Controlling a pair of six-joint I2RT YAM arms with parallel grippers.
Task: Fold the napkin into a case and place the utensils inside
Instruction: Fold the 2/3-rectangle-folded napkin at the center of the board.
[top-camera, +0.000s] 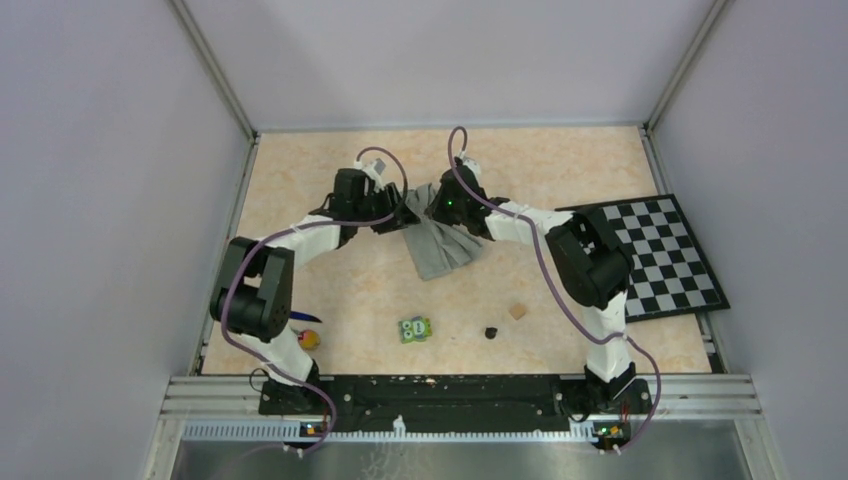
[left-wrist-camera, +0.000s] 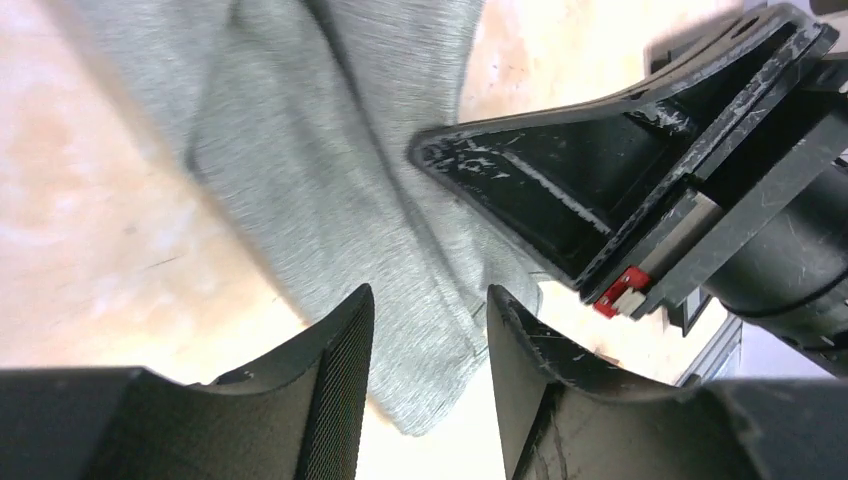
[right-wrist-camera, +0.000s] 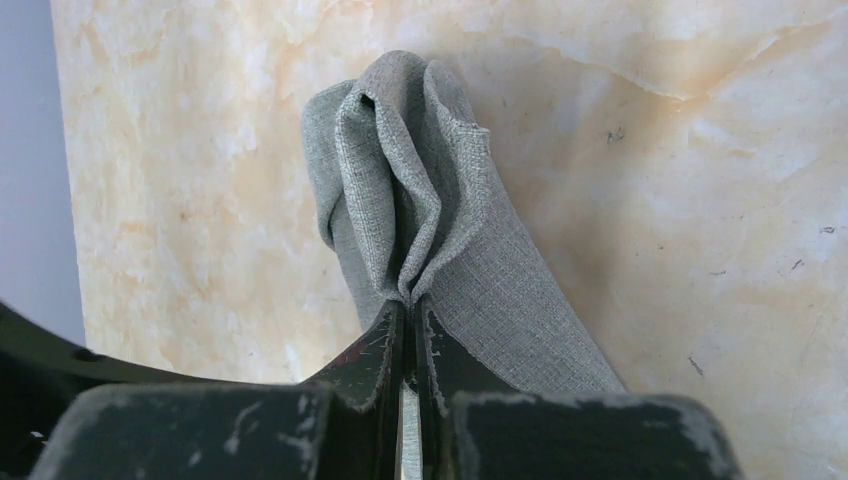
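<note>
Napkin (top-camera: 447, 248) is what we care about now, and it sits bunched up on the far middle of the table (top-camera: 560, 170), between our two hands. Our right gripper (right-wrist-camera: 408, 312) is pinched tight on a puckered fold of the grey cloth, and the rest of the cloth trails down to the table. Our left gripper (left-wrist-camera: 430, 305) has its jaws apart and holds nothing; the cloth lies just under the gap, and the right hand's black finger is very near it. We think the folding is not done, because the cloth is a crumpled heap and not a long thin case. To do this step well, we should get the left jaws onto just one edge or corner, not a thick lump. Then both hands should pull gently apart so the cloth goes flat. We should go slowly, so the two hands do not bump. If we tug hard, the cloth may slip out of the right pinch. The blue utensil (top-camera: 303, 316) and the yellow-headed one (top-camera: 310, 340) wait near the left arm's base, well away from the cloth.
</note>
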